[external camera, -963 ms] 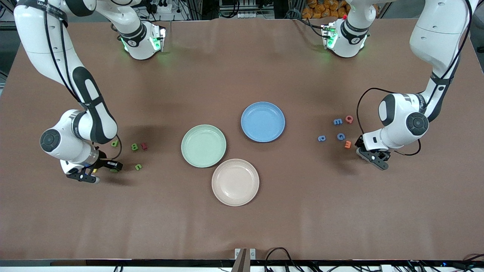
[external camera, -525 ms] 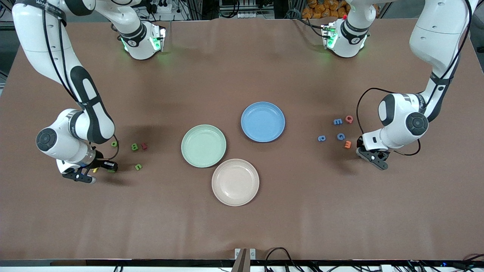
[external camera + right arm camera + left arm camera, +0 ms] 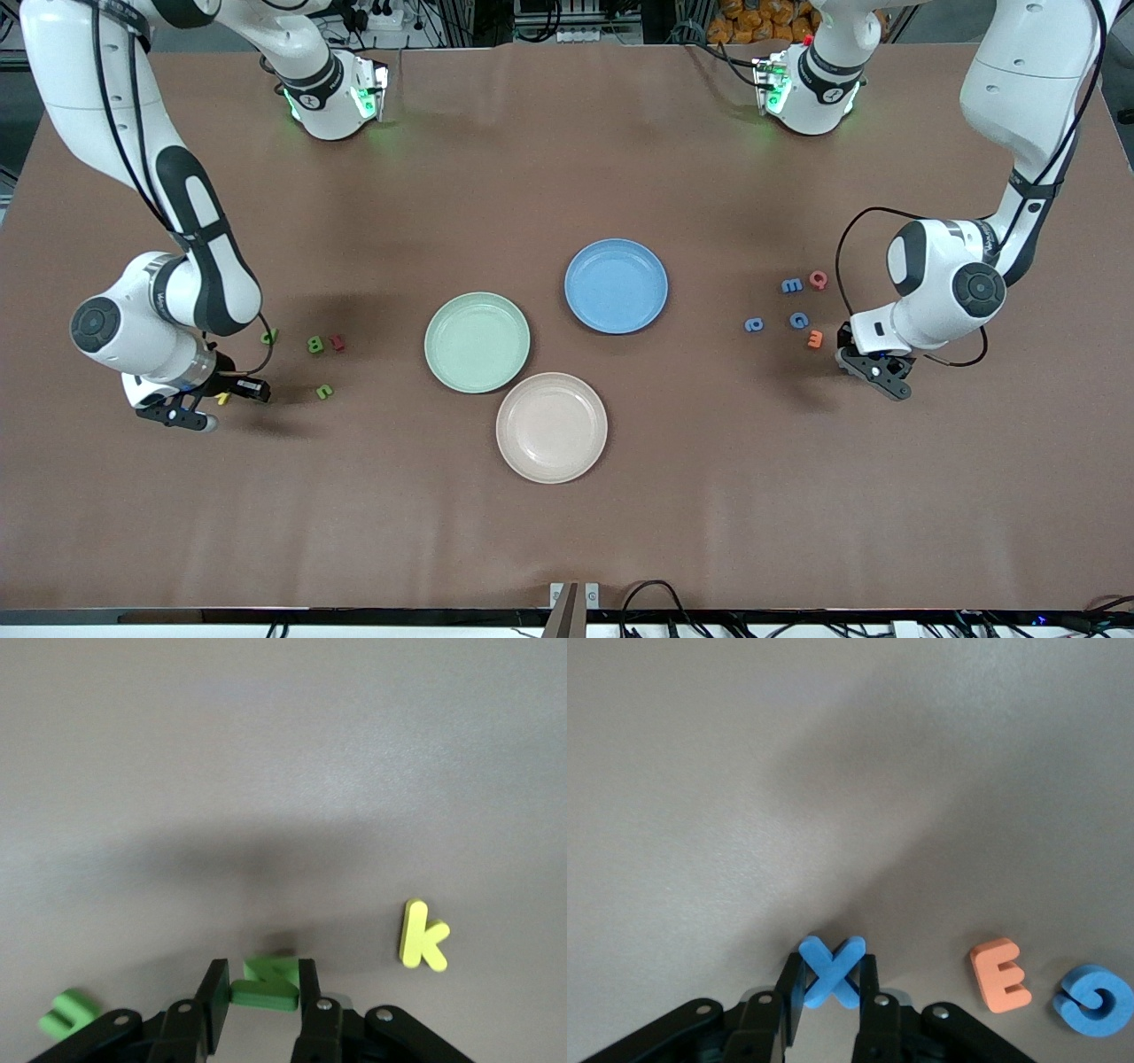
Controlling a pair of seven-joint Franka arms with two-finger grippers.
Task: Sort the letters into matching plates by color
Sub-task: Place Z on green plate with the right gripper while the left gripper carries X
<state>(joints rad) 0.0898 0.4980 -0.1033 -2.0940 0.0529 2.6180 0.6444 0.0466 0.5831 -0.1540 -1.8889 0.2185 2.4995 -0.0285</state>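
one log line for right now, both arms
left gripper: shut on blue X | right gripper: shut on green letter | green plate, blue plate: empty

A cream plate (image 3: 551,427) sits at lower centre of the front view. Red (image 3: 337,342) and orange (image 3: 815,338) letters lie at mid-height; a yellow K (image 3: 423,936) shows in the right wrist view

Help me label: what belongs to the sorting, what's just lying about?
Job: green plate, blue plate, blue X in left gripper, green letter in right gripper, other green letters, blue letters.
Lying about: cream plate, yellow K, orange E, red letters.
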